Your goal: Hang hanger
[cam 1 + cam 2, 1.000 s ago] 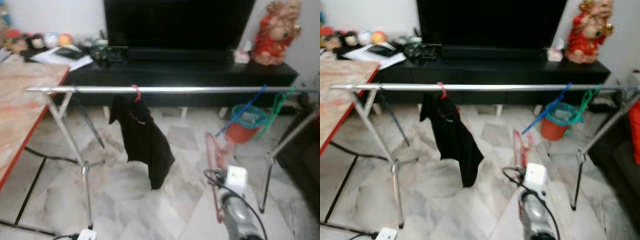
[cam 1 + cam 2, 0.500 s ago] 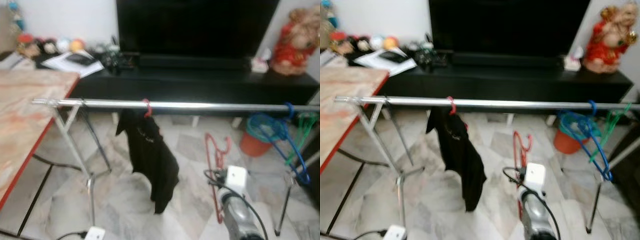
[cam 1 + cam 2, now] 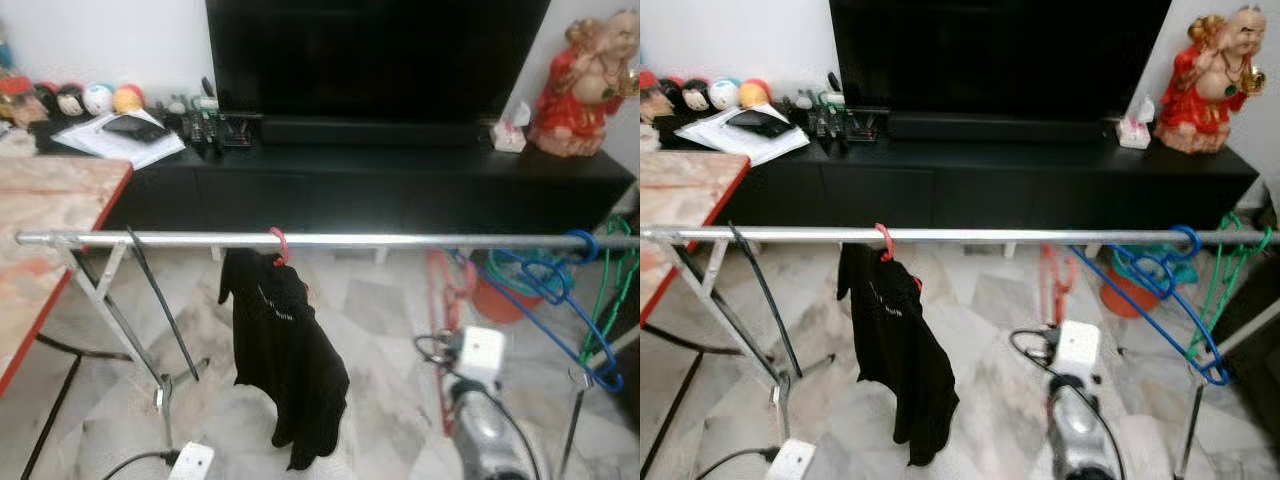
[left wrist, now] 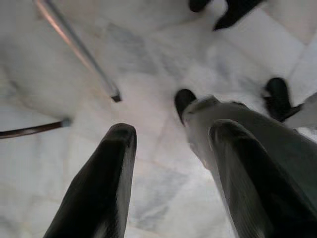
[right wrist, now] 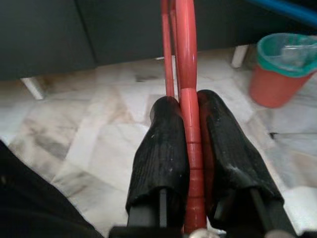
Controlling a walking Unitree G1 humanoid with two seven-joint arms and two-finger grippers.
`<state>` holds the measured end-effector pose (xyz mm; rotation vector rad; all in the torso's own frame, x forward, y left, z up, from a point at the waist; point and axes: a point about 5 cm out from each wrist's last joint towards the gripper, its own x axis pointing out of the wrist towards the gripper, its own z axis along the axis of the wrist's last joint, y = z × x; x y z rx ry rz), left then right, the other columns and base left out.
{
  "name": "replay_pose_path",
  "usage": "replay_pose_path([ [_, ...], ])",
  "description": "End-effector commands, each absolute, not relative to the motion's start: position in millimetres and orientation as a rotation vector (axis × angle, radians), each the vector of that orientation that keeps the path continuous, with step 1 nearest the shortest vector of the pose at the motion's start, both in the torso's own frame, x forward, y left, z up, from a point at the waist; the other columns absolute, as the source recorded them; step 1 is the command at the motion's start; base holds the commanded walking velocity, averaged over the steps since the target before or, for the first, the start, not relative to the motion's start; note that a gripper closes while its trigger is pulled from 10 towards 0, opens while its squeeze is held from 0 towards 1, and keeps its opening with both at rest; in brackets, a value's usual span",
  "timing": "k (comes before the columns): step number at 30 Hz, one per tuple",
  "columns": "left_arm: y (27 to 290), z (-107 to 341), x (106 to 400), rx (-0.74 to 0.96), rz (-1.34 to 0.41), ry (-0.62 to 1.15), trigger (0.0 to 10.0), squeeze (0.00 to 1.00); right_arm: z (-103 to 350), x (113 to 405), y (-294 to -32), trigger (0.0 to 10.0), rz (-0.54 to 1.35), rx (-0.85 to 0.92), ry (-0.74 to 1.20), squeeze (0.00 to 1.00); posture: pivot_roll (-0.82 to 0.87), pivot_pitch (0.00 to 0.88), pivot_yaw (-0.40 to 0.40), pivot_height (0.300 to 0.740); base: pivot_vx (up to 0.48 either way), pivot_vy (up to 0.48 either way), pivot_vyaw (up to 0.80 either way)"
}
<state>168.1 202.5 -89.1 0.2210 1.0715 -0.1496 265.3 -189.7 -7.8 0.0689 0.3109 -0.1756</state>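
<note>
Left eye: red hanger [image 3: 441, 300] raised just below the rail [image 3: 400, 240], not yet hooked | Right eye: same, beside the blue hanger [image 3: 1160, 275] | Left wrist: left gripper [image 4: 171, 144] spread, holding nothing, over floor | Right wrist: right gripper [image 5: 190, 116] pinching the red hanger's bar.

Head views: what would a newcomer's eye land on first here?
A steel rail crossing the room, with a black garment drooping from a red hook left of centre. Low in front, the right hand clamps a red hanger below the rail; blue hanger and green hanger dangle at its right end.
</note>
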Motion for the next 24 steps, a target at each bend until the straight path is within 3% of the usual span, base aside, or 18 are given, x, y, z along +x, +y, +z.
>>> replay_pose_path([
  [1,197.3,-93.3,160.4,0.226,-0.175,1.097,10.0,0.00,-4.2,263.2,-200.3,10.0,-0.211,0.046,0.277,0.00,-0.13,0.000,-0.029,0.740,0.000,0.000,0.00],
  [11,197.1,-92.9,161.3,0.241,-0.193,1.100,10.0,0.00,-1.7,258.5,-206.5,10.0,-0.210,0.013,0.237,0.00,-0.13,0.000,-0.027,0.740,0.000,0.000,0.00],
  [24,197.5,-92.9,161.1,0.247,-0.192,1.099,10.0,0.00,32.7,301.7,-209.4,10.0,-0.152,-0.028,0.188,0.00,-0.12,0.000,-0.027,0.740,0.000,0.000,0.00],
])
